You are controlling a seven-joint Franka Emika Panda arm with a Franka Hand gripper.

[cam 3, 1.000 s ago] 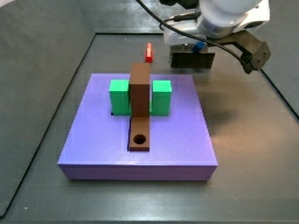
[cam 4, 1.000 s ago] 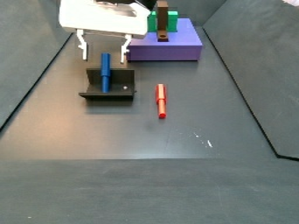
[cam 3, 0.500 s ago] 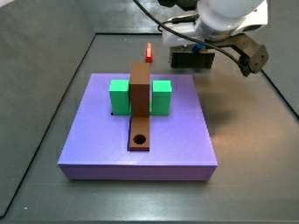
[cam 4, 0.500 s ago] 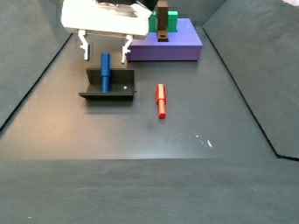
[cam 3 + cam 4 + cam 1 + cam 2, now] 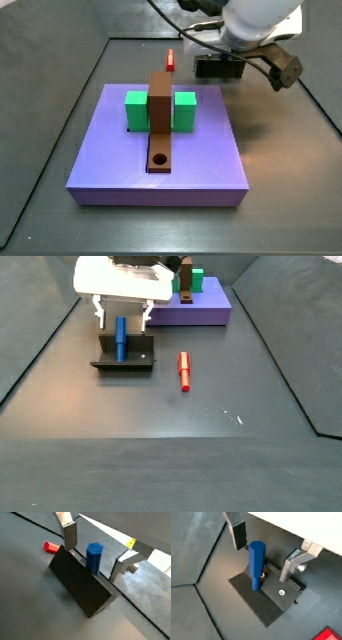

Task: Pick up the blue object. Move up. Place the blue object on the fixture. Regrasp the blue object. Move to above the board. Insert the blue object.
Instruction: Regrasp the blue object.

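Note:
The blue object (image 5: 120, 338) leans at a slant on the fixture (image 5: 123, 360), a dark bracket on the floor in front of the board (image 5: 198, 312). My gripper (image 5: 120, 316) is open and straddles the peg's upper part. In both wrist views the blue object (image 5: 95, 557) (image 5: 256, 564) rises between the two fingers (image 5: 69, 534) (image 5: 293, 564) with a gap on each side. In a side view the gripper (image 5: 249, 62) hangs over the fixture (image 5: 221, 68) behind the board (image 5: 160, 165), and the peg is mostly hidden there.
A red peg (image 5: 185, 370) (image 5: 170, 60) lies on the floor beside the fixture. The board bears two green blocks (image 5: 136, 110) (image 5: 186, 108) and a long brown bar (image 5: 160, 120) with a round hole near its front end.
The gripper has shifted only slightly. Its jaws stay open around the blue object, which leans unmoved on the fixture.

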